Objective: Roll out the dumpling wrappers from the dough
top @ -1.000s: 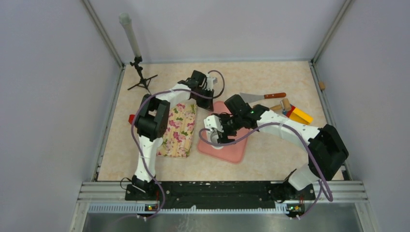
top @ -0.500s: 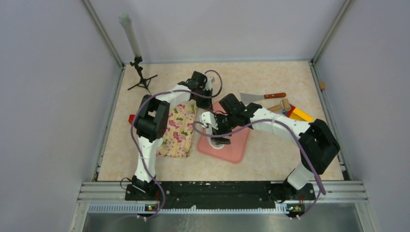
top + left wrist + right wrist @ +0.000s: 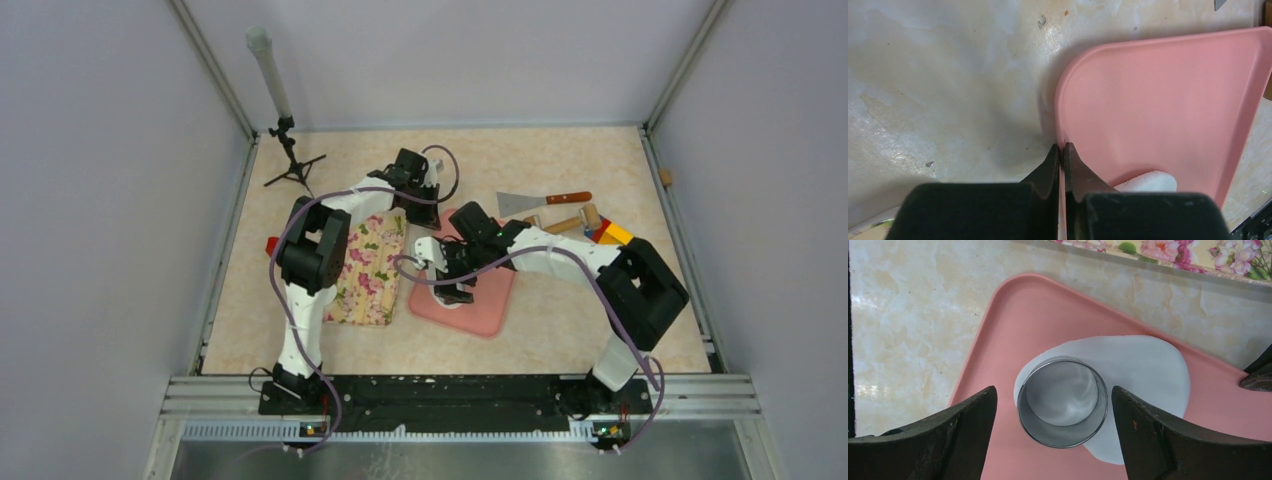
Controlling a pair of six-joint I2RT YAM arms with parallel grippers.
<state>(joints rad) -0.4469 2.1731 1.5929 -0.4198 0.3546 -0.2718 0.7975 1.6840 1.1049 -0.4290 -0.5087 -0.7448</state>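
Two pincers, two jobs: my left pincer (image 3: pixel 1061 146) is pressed together at the rim of the pink board (image 3: pixel 1158 100), steadying it, I think. My right pincer (image 3: pixel 1053 392) is spread astride the ring cutter (image 3: pixel 1062 440), which stands on the dough (image 3: pixel 1148 370) at frame centre.

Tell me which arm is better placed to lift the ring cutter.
Right. The right gripper hangs open over the ring cutter on the dough; the left gripper is shut at the edge of the pink board.
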